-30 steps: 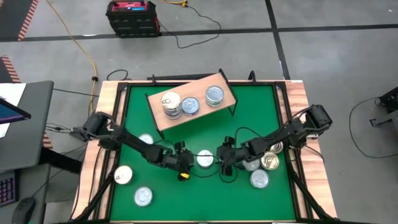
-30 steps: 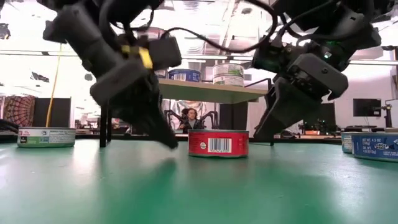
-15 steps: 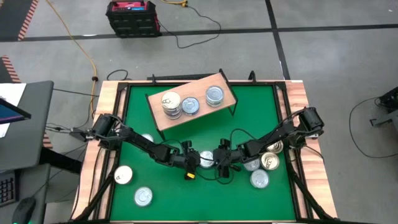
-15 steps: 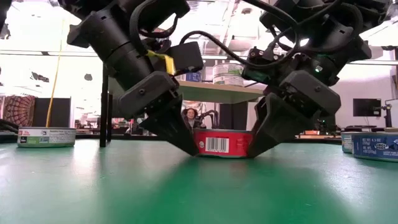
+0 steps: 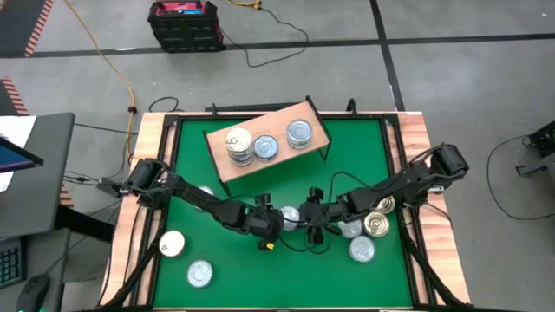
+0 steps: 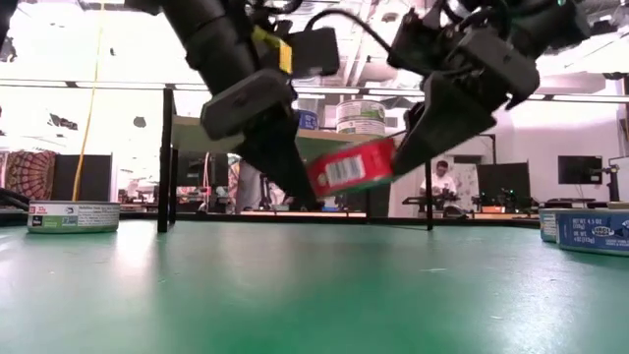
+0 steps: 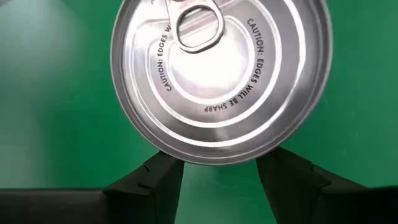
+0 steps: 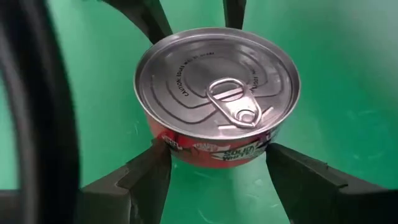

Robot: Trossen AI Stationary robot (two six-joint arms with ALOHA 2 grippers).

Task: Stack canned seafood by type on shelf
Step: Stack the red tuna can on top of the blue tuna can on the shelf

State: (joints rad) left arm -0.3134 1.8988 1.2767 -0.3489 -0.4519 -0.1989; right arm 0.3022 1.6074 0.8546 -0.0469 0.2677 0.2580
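1. My left claw (image 6: 295, 192) and my right claw (image 6: 408, 147) meet at the middle of the green table (image 5: 347, 156), both pinching one red-labelled tin (image 6: 351, 167) from opposite sides.
2. That tin hangs clear of the tabletop between my claws, tilted, its barcode facing the low camera.
3. Past my left fingers (image 7: 155, 180) I see its silver lid (image 7: 221, 78) with the pull tab and the sharp-edges warning; the dark fingertips sit at the tin's rim.
4. Past my right fingers (image 8: 149, 171) the same tin (image 8: 217, 96) shows its red side label, a fingertip pressed on each side, and my left claw's fingers on the far side.
5. The shelf (image 5: 269, 143) stands beyond my claws, toward the far edge of the table, carrying a stack of tins (image 5: 238, 146) and two more silver-topped tins (image 5: 299, 133) beside it.
6. Just beside my right claw, outward, lie several loose tins (image 5: 368, 227), two gold-lidded.
7. Outward of my left claw, nearer the front edge, lie a cream-topped tin (image 5: 172, 243) and a silver tin (image 5: 199, 275).
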